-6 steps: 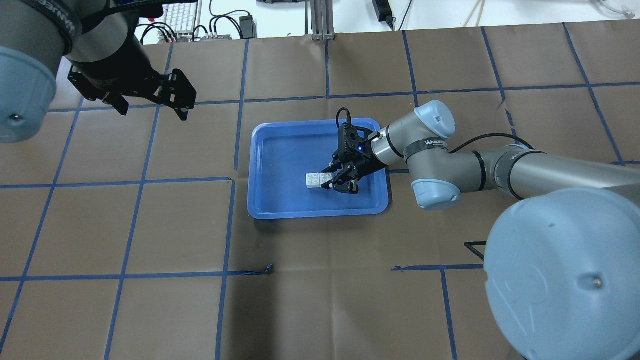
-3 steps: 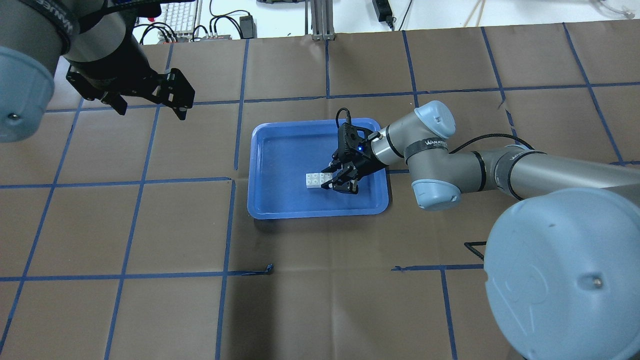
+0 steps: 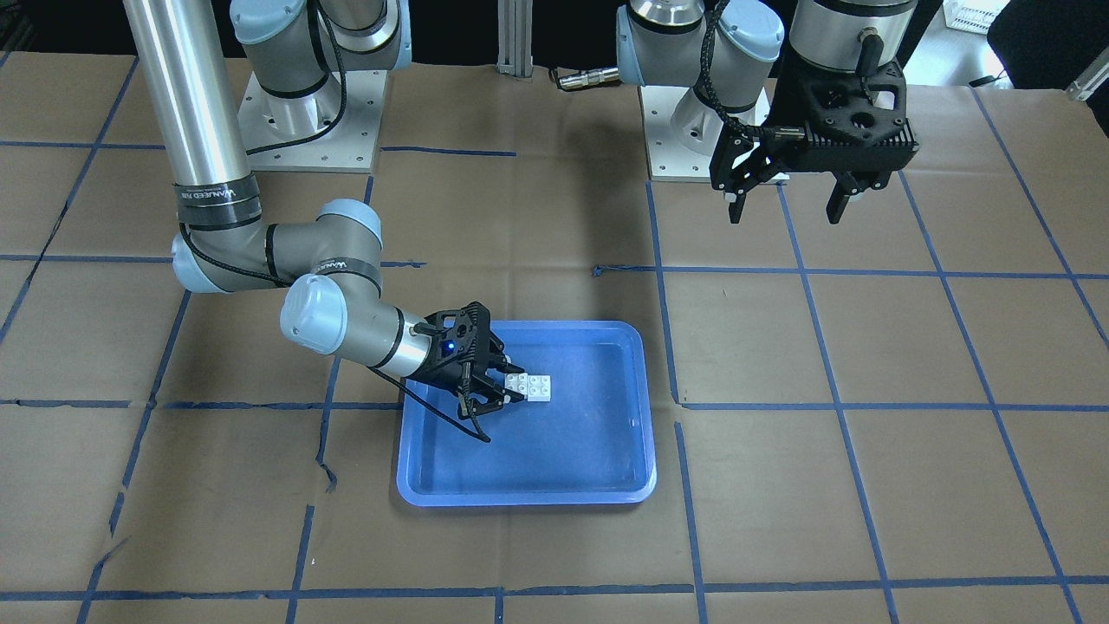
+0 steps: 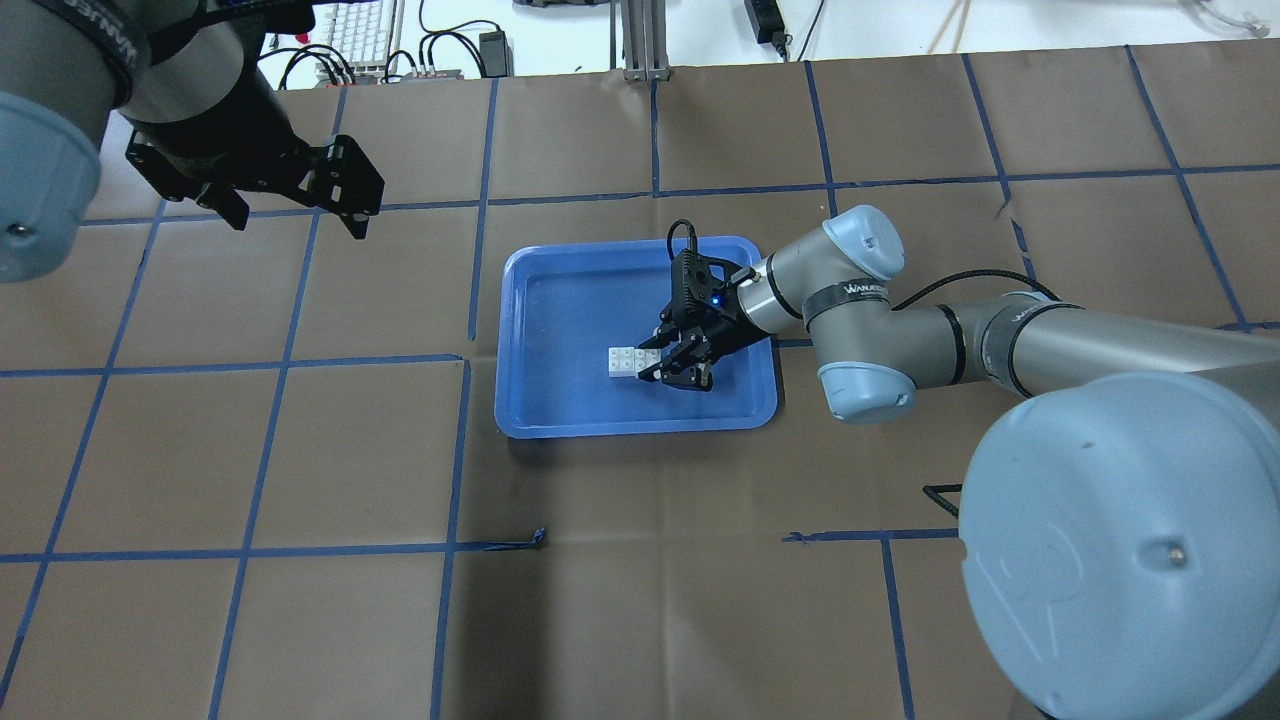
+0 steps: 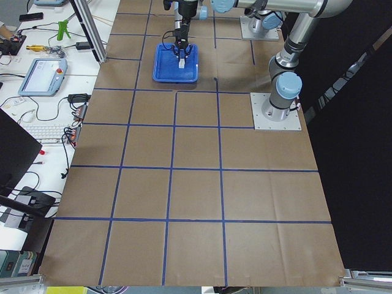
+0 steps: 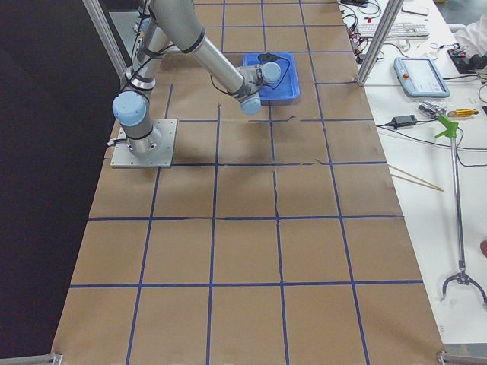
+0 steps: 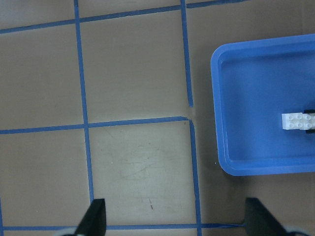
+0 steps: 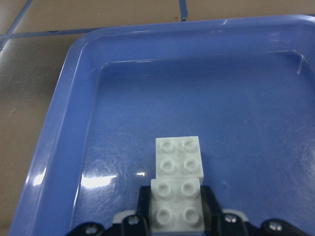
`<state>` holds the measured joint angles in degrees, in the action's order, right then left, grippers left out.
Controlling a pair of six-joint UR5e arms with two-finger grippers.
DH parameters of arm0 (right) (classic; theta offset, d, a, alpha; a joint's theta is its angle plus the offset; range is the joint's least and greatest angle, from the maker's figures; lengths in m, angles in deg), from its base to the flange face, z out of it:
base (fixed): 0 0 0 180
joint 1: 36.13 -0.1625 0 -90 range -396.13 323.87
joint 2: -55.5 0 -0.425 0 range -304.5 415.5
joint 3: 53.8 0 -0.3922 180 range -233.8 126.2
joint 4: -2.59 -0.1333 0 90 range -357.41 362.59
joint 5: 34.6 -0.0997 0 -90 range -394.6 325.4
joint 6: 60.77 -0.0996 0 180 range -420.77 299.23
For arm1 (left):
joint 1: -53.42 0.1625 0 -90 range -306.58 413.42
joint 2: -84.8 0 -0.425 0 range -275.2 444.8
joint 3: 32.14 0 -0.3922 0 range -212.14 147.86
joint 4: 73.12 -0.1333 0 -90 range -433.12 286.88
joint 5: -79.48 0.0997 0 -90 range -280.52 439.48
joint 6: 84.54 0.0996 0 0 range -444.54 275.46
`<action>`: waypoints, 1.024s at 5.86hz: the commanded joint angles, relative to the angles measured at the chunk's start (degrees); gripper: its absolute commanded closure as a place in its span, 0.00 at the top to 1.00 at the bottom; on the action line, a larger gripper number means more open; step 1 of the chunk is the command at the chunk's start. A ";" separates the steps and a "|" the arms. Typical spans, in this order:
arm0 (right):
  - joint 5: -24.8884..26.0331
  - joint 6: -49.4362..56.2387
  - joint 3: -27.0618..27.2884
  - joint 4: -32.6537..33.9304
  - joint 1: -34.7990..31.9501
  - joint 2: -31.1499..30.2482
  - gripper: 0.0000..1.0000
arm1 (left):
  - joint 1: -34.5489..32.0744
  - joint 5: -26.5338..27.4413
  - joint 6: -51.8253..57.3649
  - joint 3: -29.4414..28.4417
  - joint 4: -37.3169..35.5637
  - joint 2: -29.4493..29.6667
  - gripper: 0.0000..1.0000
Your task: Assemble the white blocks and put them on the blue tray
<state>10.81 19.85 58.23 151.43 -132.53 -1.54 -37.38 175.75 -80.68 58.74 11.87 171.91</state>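
The two white blocks (image 4: pixel 625 360) sit side by side as one joined piece, studs up, inside the blue tray (image 4: pixel 520 420), near its middle. My right gripper (image 4: pixel 655 360) reaches in low from the tray's right side and is shut on the nearer block (image 8: pixel 176 211). The farther block (image 8: pixel 179 156) sticks out ahead of the fingers. The piece is at or just above the tray floor (image 8: pixel 64 123). It also shows in the front view (image 3: pixel 531 386). My left gripper (image 4: pixel 300 225) is open and empty, high over the table's far left.
Brown paper with blue tape lines covers the table (image 4: pixel 300 450). Both arm bases (image 3: pixel 303 113) stand on the robot's side of it. A keyboard and cables (image 4: pixel 365 40) lie beyond the far edge. In the left wrist view the tray (image 7: pixel 221 147) is at the right.
My right gripper and the blocks have shifted slightly to the left inside the tray. My left gripper has drifted a little to the left.
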 commanded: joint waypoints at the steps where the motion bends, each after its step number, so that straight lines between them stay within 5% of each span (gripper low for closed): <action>1: -0.15 -0.02 -0.06 0.40 -0.11 0.09 0.33 | 0.01 0.07 0.26 0.00 0.00 -0.10 0.99; 6: -0.24 -0.20 -0.06 0.58 -0.11 0.27 0.32 | 1.32 -0.02 0.79 0.00 -0.26 -0.10 0.99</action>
<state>10.58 19.73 58.16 151.98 -132.64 -1.31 -36.75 175.85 -79.96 58.74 11.68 171.84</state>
